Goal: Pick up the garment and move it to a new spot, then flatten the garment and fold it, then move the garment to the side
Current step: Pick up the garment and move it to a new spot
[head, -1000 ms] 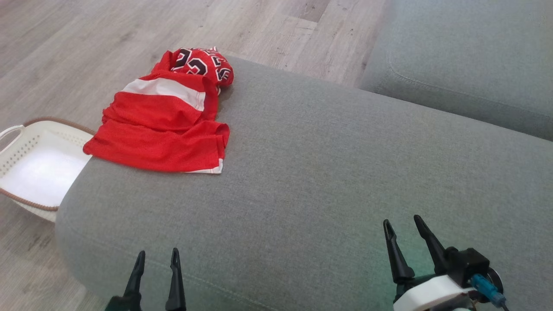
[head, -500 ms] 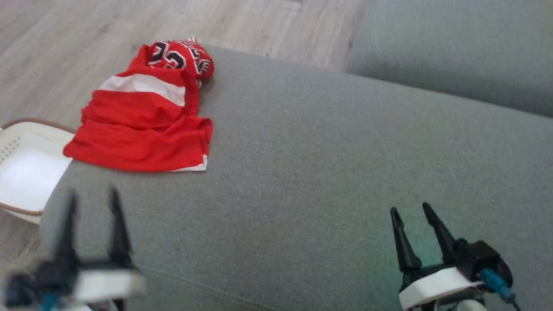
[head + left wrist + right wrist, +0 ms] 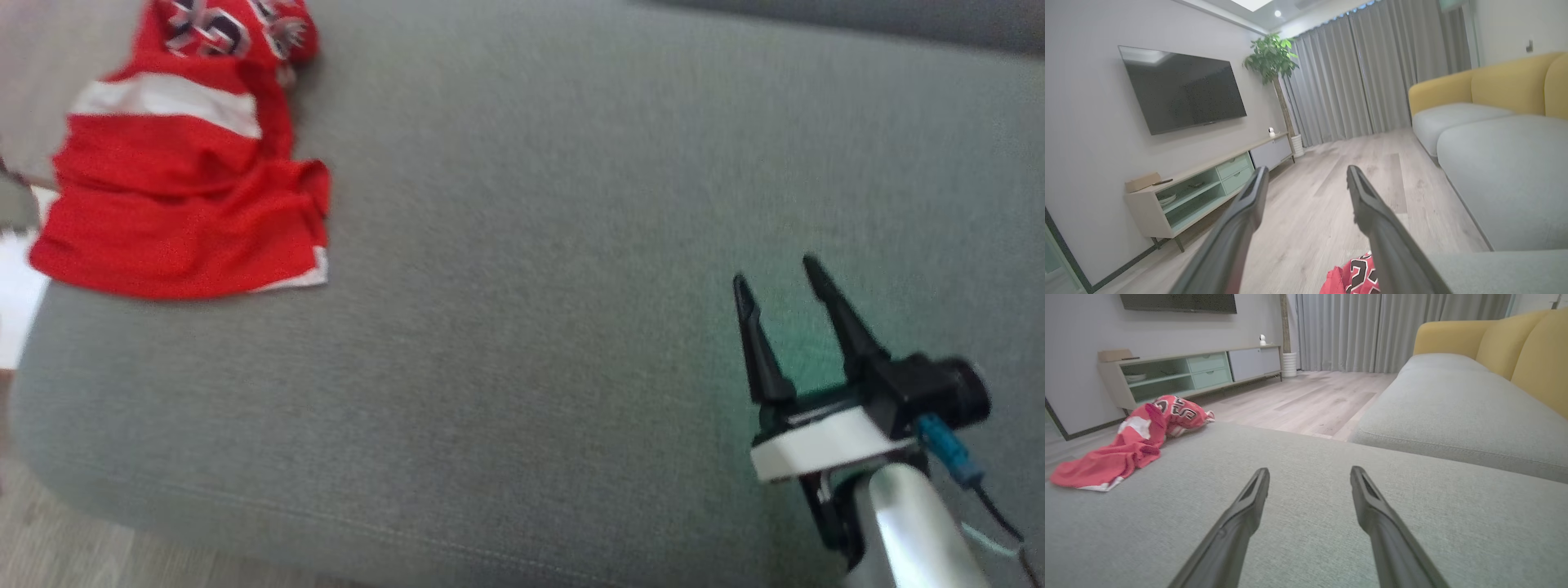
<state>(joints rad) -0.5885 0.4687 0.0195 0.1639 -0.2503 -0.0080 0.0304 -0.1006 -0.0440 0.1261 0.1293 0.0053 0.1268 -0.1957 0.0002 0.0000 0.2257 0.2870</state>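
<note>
Right gripper (image 3: 774,272) hovers low over the grey cushion (image 3: 531,245), fingers spread, nothing between them. Left gripper (image 3: 1306,169) is likewise spread and empty, aimed out across the room. Cushion fabric is plain and woven, with one seam along the near edge. Garment (image 3: 180,204), red with a white band, lies crumpled at the cushion's far left corner, well apart from the right gripper. Beyond: pale plank floor (image 3: 1310,212), second grey seat (image 3: 1453,118) with yellow backrest (image 3: 1494,85), low cabinet (image 3: 1208,183), wall TV (image 3: 1184,87), plant (image 3: 1271,57), grey curtains (image 3: 1355,77). Black-and-white print on the garment's bunched end is unreadable.
</note>
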